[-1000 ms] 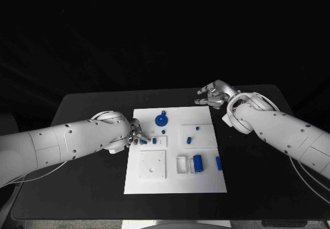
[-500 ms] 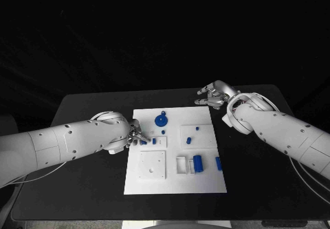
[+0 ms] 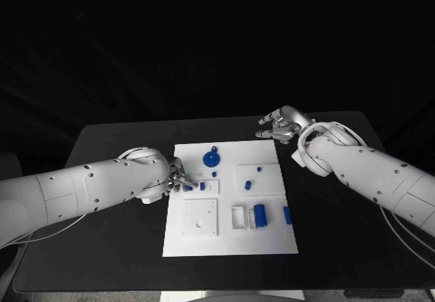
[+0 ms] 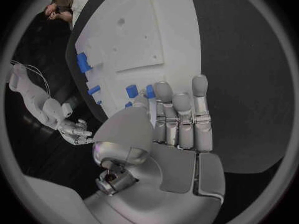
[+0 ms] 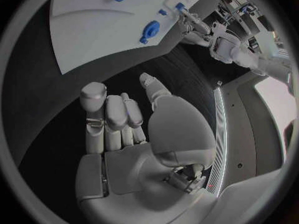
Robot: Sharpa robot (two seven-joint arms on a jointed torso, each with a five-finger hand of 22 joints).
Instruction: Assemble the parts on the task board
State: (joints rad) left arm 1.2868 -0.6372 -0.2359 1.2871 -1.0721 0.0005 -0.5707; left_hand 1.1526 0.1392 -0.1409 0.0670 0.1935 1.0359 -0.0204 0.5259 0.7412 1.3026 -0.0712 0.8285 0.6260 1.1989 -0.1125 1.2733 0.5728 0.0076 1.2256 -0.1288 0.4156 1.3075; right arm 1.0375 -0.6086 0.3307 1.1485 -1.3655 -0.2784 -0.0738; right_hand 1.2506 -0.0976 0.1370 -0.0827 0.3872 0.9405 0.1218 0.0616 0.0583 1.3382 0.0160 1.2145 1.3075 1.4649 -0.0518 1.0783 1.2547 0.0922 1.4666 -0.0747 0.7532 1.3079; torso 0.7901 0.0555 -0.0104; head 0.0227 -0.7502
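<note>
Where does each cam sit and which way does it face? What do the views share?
Head view: on the robot's head, looking down at the black table and the task board; both white arms enter, left hand at the board's edge, right hand beyond it.
Left wrist view: behind the left hand, facing the board; its fingers fill the middle.
Right wrist view: behind the right hand, facing the board.
Shared: all three show the board; each wrist view also catches the other hand.
</note>
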